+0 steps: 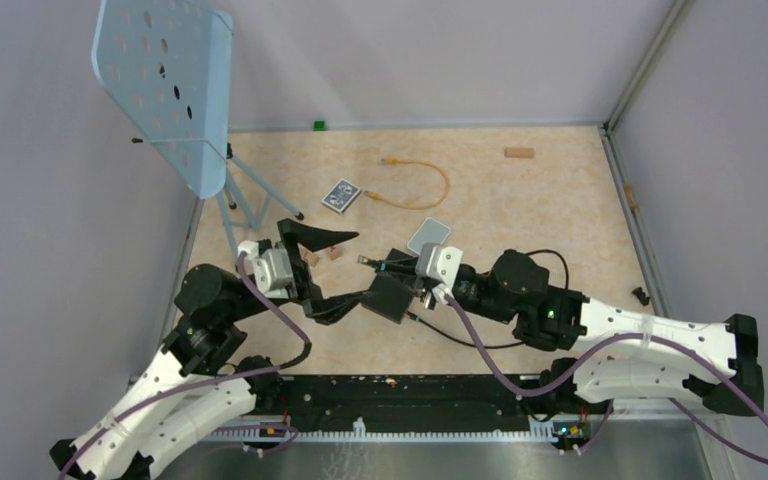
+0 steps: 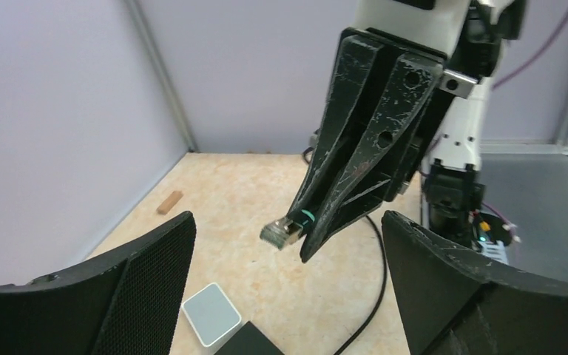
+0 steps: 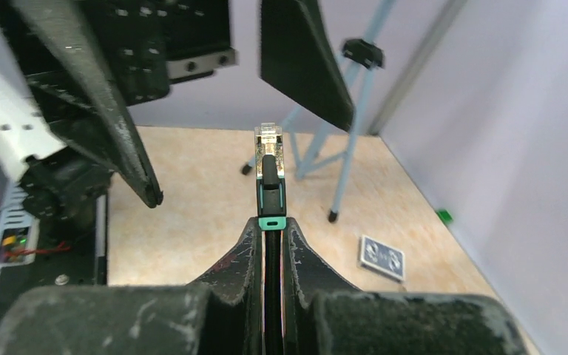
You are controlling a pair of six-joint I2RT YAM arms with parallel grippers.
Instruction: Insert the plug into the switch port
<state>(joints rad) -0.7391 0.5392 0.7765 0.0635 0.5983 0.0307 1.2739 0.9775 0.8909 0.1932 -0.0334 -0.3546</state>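
Note:
My right gripper [image 1: 388,263] [image 3: 271,231] is shut on the black cable just behind the plug [image 3: 270,151], which has a clear tip and a green ring. The plug [image 1: 365,260] [image 2: 282,233] hangs above the table and points left. It sits between the wide-spread fingers of my open left gripper [image 1: 362,265] [image 2: 288,248], which touches nothing. The flat black box [image 1: 392,296] [image 2: 248,344] lies on the table just below and nearer than the plug. I cannot make out the switch port on its edge.
A pale grey-blue card [image 1: 430,235] [image 2: 211,314] lies by the box. Behind it are a dark playing card [image 1: 341,196] [image 3: 382,257], a yellow cable [image 1: 415,185], a wooden block [image 1: 519,153] and a green cube [image 1: 317,125]. A blue stand [image 1: 165,85] rises at the left.

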